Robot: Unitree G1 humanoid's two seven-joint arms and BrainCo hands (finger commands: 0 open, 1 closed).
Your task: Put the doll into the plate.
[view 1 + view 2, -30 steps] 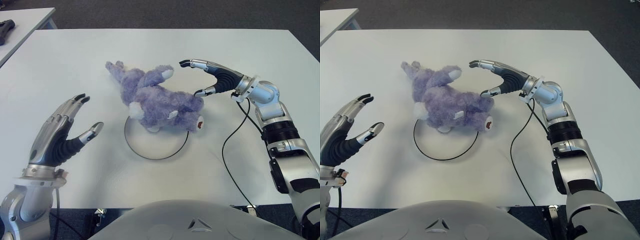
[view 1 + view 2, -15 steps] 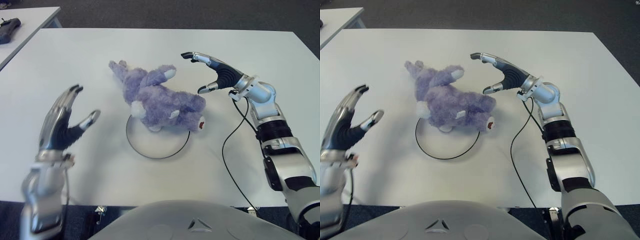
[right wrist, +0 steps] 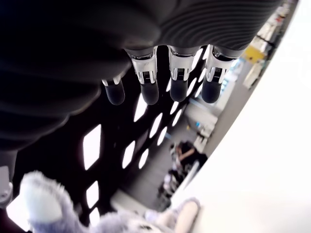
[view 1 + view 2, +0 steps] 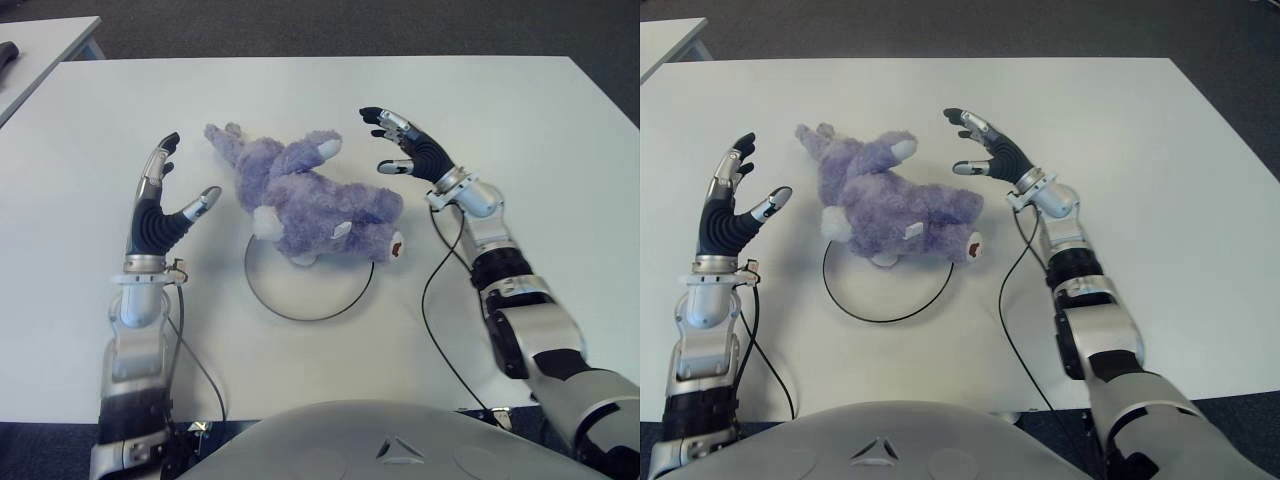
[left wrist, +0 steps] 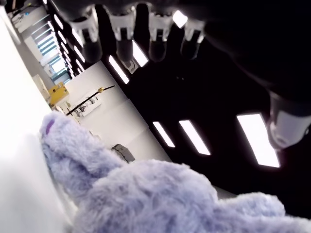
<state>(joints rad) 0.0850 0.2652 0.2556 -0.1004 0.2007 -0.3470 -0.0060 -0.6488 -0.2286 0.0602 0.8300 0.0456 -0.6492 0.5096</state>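
Observation:
A purple plush doll (image 4: 310,195) lies on its side across the far rim of a white plate (image 4: 305,318) with a dark edge; its head end juts past the plate toward the left. My left hand (image 4: 183,178) stands upright just left of the doll, fingers spread, touching nothing. My right hand (image 4: 385,140) hovers at the doll's far right side, open, apart from the fur. In the left wrist view the straight fingers (image 5: 121,24) show above the doll (image 5: 146,194). The right wrist view has extended fingers (image 3: 177,73) and a doll's paw (image 3: 43,204).
The white table (image 4: 520,100) spreads wide around the plate. A black cable (image 4: 428,300) runs from my right forearm over the table to its near edge. A second table (image 4: 50,40) with a dark object (image 4: 8,52) stands at the far left.
My left hand has moved from the near left and come in close beside the doll. My right hand has shifted slightly left with its fingers pointing away. The doll stays put.

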